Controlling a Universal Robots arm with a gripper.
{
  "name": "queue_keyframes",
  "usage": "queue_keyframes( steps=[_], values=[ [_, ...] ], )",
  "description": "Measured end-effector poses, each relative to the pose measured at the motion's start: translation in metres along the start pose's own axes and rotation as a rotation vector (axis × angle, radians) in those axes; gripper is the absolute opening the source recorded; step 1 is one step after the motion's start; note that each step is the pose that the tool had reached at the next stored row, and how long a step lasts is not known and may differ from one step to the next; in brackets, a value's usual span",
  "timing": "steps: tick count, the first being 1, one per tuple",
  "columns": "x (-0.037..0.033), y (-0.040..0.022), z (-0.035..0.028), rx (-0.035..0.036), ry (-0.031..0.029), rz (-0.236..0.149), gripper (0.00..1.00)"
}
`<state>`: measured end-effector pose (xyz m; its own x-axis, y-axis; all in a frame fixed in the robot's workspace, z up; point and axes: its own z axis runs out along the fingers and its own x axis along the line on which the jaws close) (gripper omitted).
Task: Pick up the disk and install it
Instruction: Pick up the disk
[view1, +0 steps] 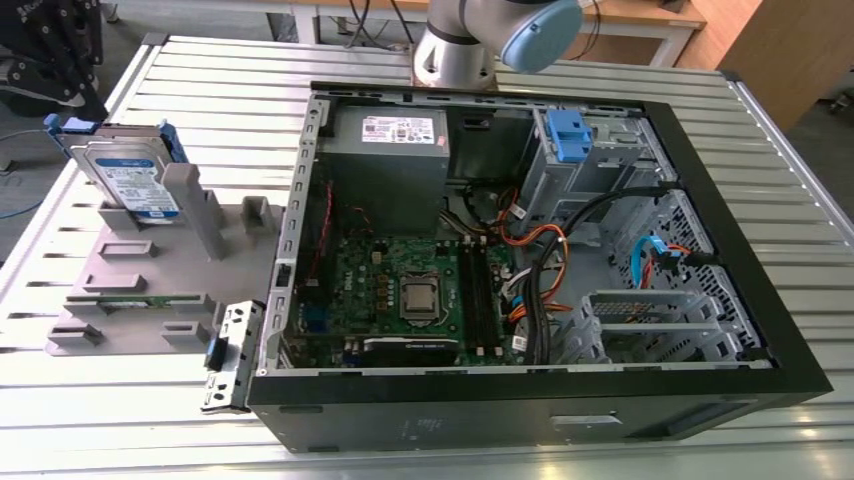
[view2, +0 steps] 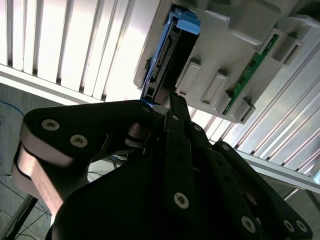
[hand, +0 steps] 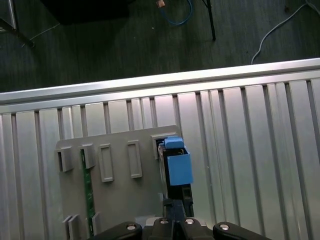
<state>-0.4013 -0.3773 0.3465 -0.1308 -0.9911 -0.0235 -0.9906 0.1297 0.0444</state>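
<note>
The disk (view1: 134, 180) stands on edge in a grey slotted holder (view1: 147, 290) on the slatted table, at the exterior view's left; its white-and-blue label faces the camera and blue rails frame it. In both wrist views I look down on the disk's (hand: 175, 162) blue-railed top edge (view2: 167, 55). My gripper (hand: 176, 206) hovers above the disk and apart from it. Its black fingers are shut together with nothing between them, their tips (view2: 173, 102) lined up with the disk's end.
An open computer case (view1: 534, 230) lies at the exterior view's right, with a drive bay holding a blue clip (view1: 567, 135) at its back. A green circuit strip (hand: 87, 190) sits in the holder. The arm's base (view1: 461, 45) stands behind the case. The table edge (hand: 160, 82) and floor cables are close by.
</note>
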Motion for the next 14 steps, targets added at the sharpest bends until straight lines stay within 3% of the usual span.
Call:
queue_keyframes(
  steps=[6,14],
  values=[
    [-0.0008,-0.0003,0.0067,0.0001,0.0,0.0,0.11],
    [-0.0036,-0.0003,0.008,0.0002,-0.0006,0.0,0.11]
  ],
)
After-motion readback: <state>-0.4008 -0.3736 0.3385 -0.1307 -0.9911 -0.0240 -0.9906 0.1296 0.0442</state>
